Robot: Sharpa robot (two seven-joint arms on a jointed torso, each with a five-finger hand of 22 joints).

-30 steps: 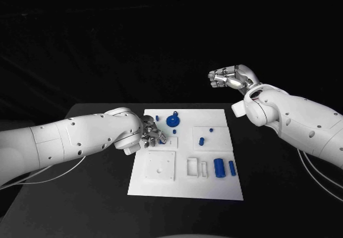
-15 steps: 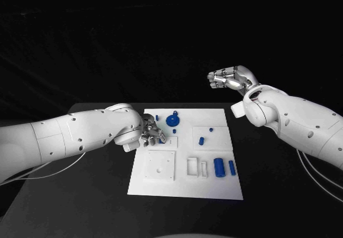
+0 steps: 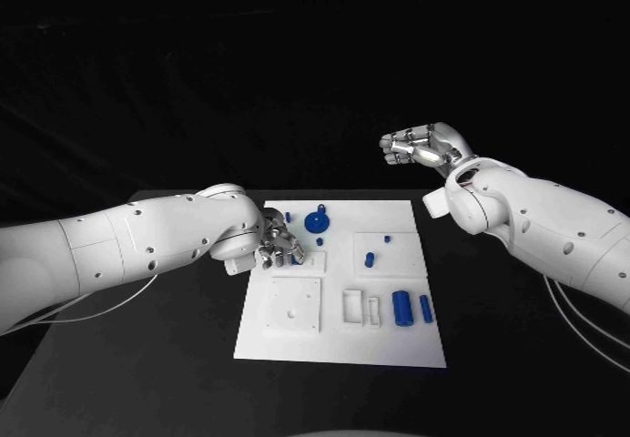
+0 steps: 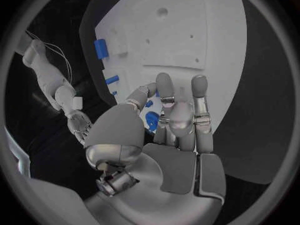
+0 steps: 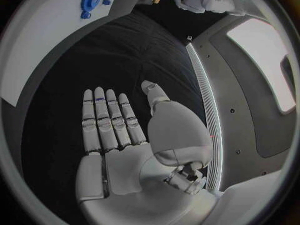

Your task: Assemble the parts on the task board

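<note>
The robot's left hand (image 3: pixel 279 246) hovers low over the upper-left corner of the white task board (image 3: pixel 394 350), fingers (image 4: pixel 199 92) curled closed, most likely with a small part pinched between them, though whether they touch the board cannot be told. The blue gear (image 3: pixel 317 221) stands just beside the hand, at about one o'clock from it, with a small blue peg (image 3: pixel 320 242) nearer still, at roughly three o'clock. The left hand is plainly the nearer one to these parts.

The right hand (image 3: pixel 422 145) is raised well clear beyond the far right corner of the board, at about one o'clock from the board's centre. In the head view it looks curled; the right wrist view shows its fingers (image 5: pixel 107 120) stretched side by side, holding nothing.

Two blue cylinders (image 3: pixel 412 308) lie at the board's near right, at about four o'clock from the left hand, long axes running toward twelve o'clock, well apart from either hand. Two smaller blue pieces (image 3: pixel 373 256) sit in the upper-right panel.

Open black table (image 3: pixel 145 382) surrounds the board on every side, so the left arm has room to draw back toward nine o'clock; the close spacing of gear and peg looks the tighter constraint.
</note>
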